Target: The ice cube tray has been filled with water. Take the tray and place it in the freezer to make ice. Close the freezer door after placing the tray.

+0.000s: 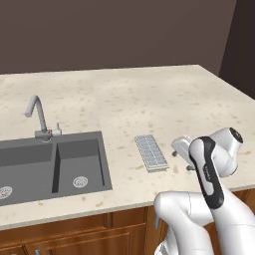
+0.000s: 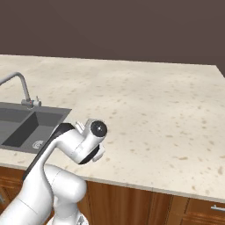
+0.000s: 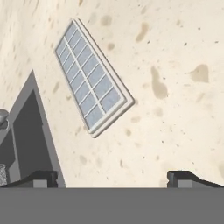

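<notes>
The ice cube tray (image 1: 151,153) lies flat on the speckled beige counter (image 1: 129,99), just right of the sink, with its long side running away from the front edge. In the hand view the tray (image 3: 92,76) sits at upper left, a pale grid of bluish cells. My gripper (image 3: 113,179) hovers above the counter to the right of the tray and nearer the front edge, open, with nothing between its fingers. From the left base view the gripper (image 1: 182,160) hangs off the white wrist beside the tray. The freezer and the freezer door are out of view.
A dark grey double sink (image 1: 55,164) with a curved faucet (image 1: 37,117) lies left of the tray; the sink (image 2: 26,127) and faucet (image 2: 19,85) also show from the right. The counter's front edge (image 1: 99,214) runs above wooden cabinets. A dark wall stands behind.
</notes>
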Motion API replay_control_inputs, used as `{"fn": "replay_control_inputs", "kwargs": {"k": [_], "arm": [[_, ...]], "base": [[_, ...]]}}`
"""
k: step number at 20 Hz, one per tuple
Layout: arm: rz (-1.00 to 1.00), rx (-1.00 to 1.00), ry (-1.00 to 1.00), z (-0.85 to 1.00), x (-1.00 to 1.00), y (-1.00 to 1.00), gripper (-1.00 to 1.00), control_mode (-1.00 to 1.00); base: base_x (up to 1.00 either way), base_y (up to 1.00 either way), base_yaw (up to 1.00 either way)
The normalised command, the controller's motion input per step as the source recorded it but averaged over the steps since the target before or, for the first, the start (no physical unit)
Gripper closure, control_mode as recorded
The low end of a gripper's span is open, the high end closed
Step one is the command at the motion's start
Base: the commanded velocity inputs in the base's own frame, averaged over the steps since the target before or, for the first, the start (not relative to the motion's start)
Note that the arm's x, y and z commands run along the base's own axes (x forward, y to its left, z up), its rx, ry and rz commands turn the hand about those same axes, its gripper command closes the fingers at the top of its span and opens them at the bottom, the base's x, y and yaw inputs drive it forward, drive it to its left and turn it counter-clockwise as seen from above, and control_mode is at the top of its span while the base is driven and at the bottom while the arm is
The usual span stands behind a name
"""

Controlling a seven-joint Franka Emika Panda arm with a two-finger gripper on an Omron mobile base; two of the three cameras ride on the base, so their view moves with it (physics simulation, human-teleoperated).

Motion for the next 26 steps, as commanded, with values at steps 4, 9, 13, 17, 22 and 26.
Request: {"fn": "replay_control_inputs", "kwargs": {"k": [4,9,13,17,22,26], "arm": [[0.0,0.0,0.0,-0.19,0.25,0.0,-1.0,-1.0],[0.0,0.0,0.0,-0.2,0.22,0.0,-1.0,-1.0],[0.0,0.0,0.0,-0.23,0.21,0.0,-1.0,-1.0],[0.0,0.0,0.0,-0.24,0.24,0.0,-1.0,-1.0],[0.0,0.0,0.0,-0.28,0.22,0.0,-1.0,-1.0],[0.0,0.0,0.0,-0.36,0.19,0.0,-1.0,-1.0]], "base": [[0.0,0.0,0.0],[0.0,0.0,0.0],[0.0,0.0,0.0],[0.0,0.0,0.0],[0.0,0.0,0.0],[0.0,0.0,0.0]]}}
